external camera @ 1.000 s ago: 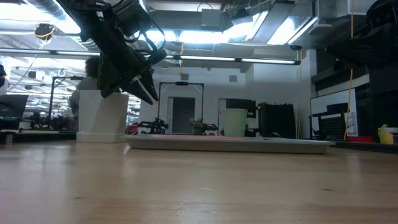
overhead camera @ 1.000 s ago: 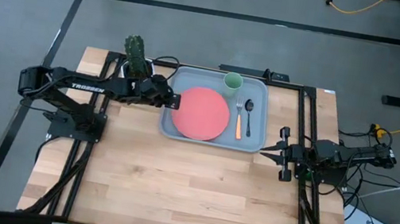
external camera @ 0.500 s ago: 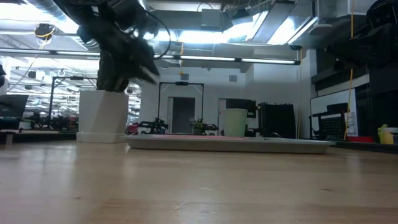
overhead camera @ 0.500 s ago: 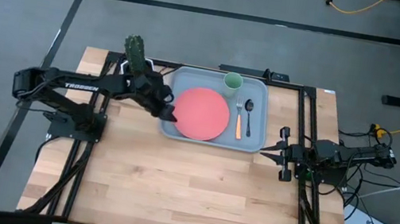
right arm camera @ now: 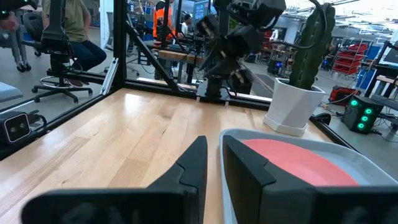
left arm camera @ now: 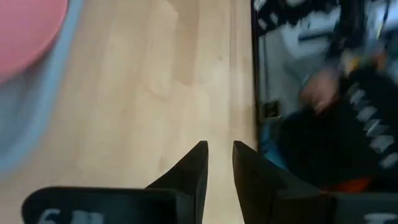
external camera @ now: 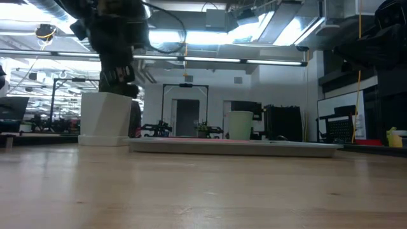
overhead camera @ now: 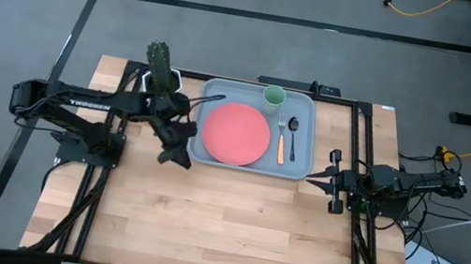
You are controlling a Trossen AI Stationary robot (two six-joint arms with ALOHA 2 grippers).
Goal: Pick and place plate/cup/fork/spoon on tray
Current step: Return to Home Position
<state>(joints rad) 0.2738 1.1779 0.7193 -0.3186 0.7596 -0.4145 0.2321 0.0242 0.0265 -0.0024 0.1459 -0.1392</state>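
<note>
Trouble from here looks slight to us, since all four pieces already lie in the tray (overhead camera: 198, 150). We judge the one risk to be our left claw (overhead camera: 178, 156), its fingers nearly together and empty just beside the tray's near left corner; a careless swing could catch the rim and jolt everything. The coral plate (overhead camera: 236, 133) lies flat at the tray's middle. The pale green cup (overhead camera: 273, 95) stands upright at the tray's far edge. The orange-handled fork (overhead camera: 281, 140) and dark spoon (overhead camera: 293, 136) lie side by side at the tray's right end. Our right claw (overhead camera: 331, 179), narrowly parted and empty, waits off the tray's right corner above the counter (overhead camera: 221, 224).
</note>
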